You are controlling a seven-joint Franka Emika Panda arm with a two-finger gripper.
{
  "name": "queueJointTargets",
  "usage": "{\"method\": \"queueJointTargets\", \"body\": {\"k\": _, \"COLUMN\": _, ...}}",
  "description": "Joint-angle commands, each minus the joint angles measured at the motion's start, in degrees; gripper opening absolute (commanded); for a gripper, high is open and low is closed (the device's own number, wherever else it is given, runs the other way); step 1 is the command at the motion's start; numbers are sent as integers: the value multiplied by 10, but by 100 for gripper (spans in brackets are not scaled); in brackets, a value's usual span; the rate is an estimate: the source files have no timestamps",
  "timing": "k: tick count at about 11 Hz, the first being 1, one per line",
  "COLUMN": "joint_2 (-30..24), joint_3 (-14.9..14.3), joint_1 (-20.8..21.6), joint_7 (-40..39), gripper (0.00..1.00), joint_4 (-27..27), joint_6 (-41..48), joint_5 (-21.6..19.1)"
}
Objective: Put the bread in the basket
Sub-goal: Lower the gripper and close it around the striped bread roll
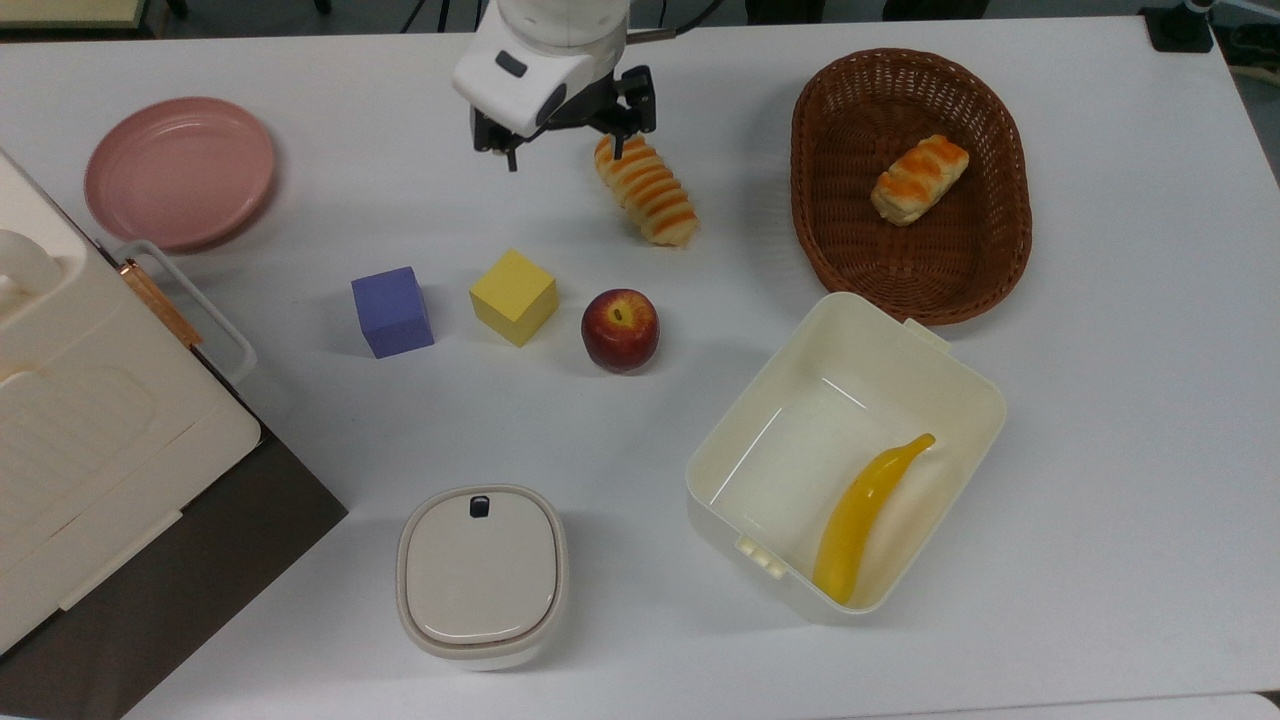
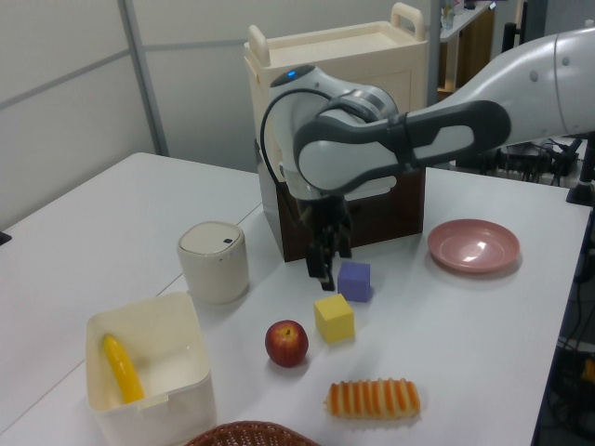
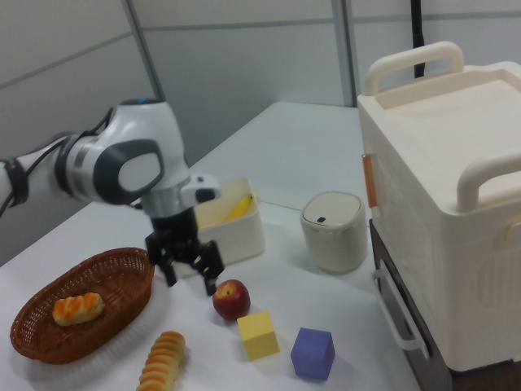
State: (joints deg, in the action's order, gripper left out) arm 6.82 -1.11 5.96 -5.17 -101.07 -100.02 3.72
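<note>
Pale-yellow, orange-striped long bread (image 1: 647, 190) lying on white surface (image 1: 1100, 420), beside dark-brown oval wicker basket (image 1: 835, 240). Black two-finger tool (image 1: 567, 140) hovering open above loaf's end, gripping nothing.

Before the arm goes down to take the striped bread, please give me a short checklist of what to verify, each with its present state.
1. Jaws of the gripper open: ok.
2. Gripper holds nothing: ok.
3. Gripper centred over the bread: not ok; in the top view it hangs over the loaf's upper end.
4. Bread lies free, apart from the apple: ok.
5. Basket has room beside the bun: ok.
6. Height above the bread: still well above it.
</note>
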Motion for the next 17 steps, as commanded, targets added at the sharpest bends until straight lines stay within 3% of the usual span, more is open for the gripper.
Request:
{"method": "queueJointTargets", "body": {"k": 1, "joint_2": -102, "joint_3": -2, "joint_1": 28, "joint_7": 0, "gripper": 100, "joint_4": -178, "joint_6": -69, "joint_5": -4}}
{"method": "queueJointTargets", "body": {"k": 4, "joint_2": -94, "joint_3": -2, "joint_1": 44, "joint_7": 0, "gripper": 100, "joint_4": -199, "joint_6": -69, "joint_5": -4}}
{"method": "queueJointTargets", "body": {"k": 16, "joint_2": 53, "joint_3": 1, "joint_1": 94, "joint_7": 2, "gripper": 100, "joint_4": -185, "joint_6": -118, "joint_5": -3}}
{"method": "queueJointTargets", "body": {"k": 17, "joint_2": 57, "joint_3": 5, "joint_1": 94, "joint_7": 2, "gripper": 92, "joint_4": -185, "joint_6": -127, "joint_5": 0}}
